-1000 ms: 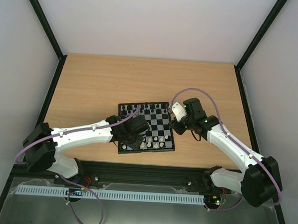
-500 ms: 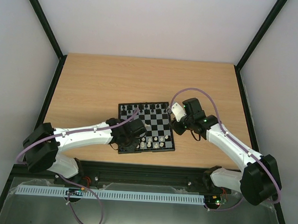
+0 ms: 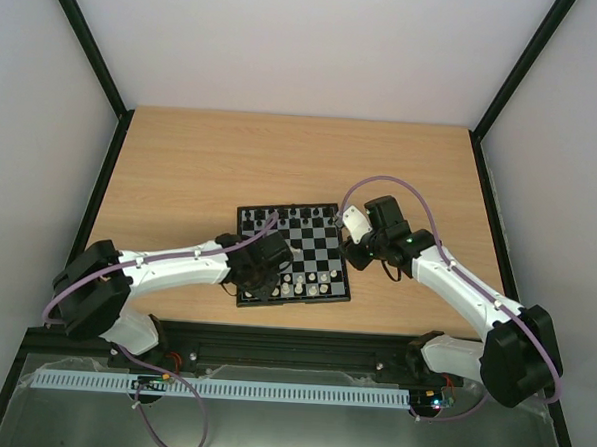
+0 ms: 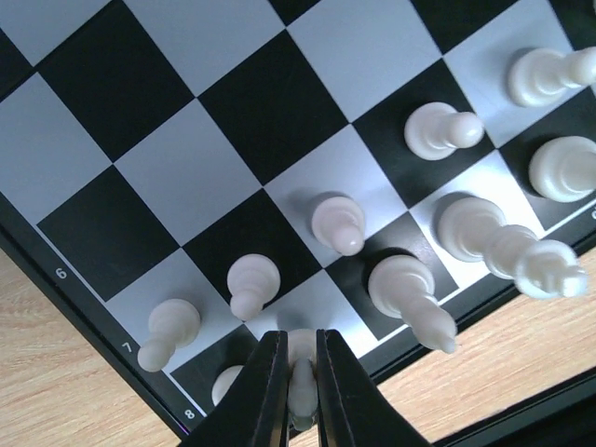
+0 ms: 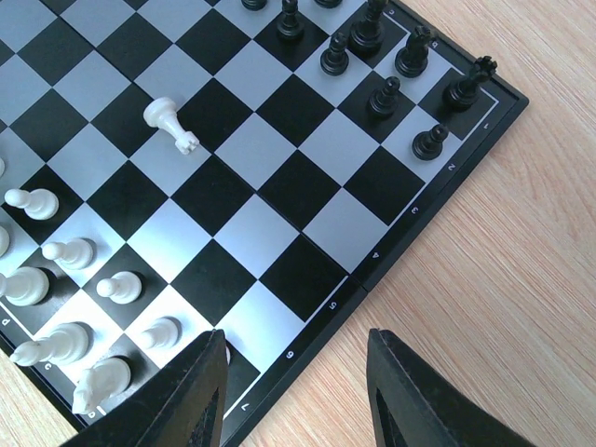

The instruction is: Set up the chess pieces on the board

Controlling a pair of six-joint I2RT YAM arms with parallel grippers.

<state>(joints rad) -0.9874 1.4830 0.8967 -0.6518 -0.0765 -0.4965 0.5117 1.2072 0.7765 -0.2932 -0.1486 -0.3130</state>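
Observation:
The board (image 3: 315,246) lies mid-table, with black chess pieces (image 3: 291,215) along its far rows and cream-white chess pieces (image 3: 313,283) along the near rows. My left gripper (image 3: 268,282) hangs over the near left corner of the board (image 4: 233,102). In the left wrist view it (image 4: 300,377) is shut on a cream-white piece (image 4: 304,346) that stands on a corner-row square among several white pieces. My right gripper (image 5: 296,349) is open and empty over the board's right edge (image 5: 368,270). One white rook (image 5: 172,124) lies tipped over on a middle square.
Bare wooden tabletop (image 3: 201,168) surrounds the board. Black frame rails (image 3: 105,183) run along the table's sides. A tall white piece (image 4: 507,247) leans close to the right of the left fingers (image 4: 345,391).
The left gripper has shifted a little toward the near left corner of the board, still shut. The right arm has barely moved.

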